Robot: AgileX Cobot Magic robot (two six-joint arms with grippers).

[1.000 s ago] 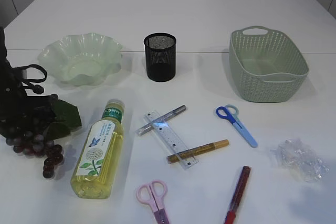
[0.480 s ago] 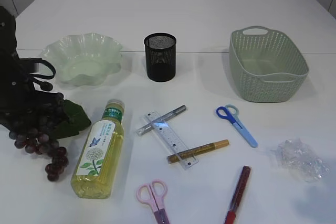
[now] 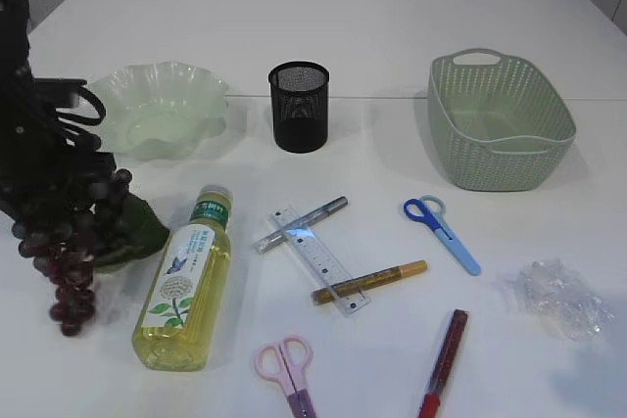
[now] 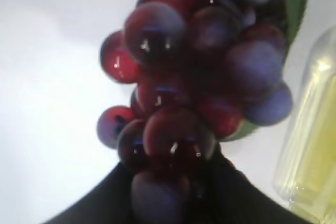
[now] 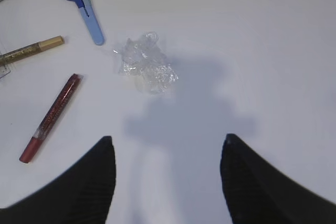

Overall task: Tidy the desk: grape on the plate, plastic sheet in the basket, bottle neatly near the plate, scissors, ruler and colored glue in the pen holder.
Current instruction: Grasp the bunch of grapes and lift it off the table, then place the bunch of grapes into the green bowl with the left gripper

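Observation:
My left gripper (image 3: 61, 205) is shut on the dark grape bunch (image 3: 67, 266) with its green leaf and holds it above the table, left of the lying yellow bottle (image 3: 186, 281) and in front of the pale green plate (image 3: 157, 110). In the left wrist view the grapes (image 4: 199, 77) fill the space between the jaws. My right gripper (image 5: 167, 145) is open and empty above bare table, short of the crumpled plastic sheet (image 5: 147, 69). The clear ruler (image 3: 318, 258), blue scissors (image 3: 443, 232), pink scissors (image 3: 287, 369) and silver (image 3: 302, 224), gold (image 3: 370, 281) and red (image 3: 444, 349) glue pens lie in front.
The black mesh pen holder (image 3: 299, 105) stands at the back middle. The green basket (image 3: 500, 119) stands at the back right. The plastic sheet (image 3: 561, 299) lies at the front right. The bottle (image 4: 312, 140) shows at the right edge of the left wrist view.
My left gripper has risen with the grape bunch, lifting it off the table so it now hangs, a little nearer the plate. Nothing else has moved.

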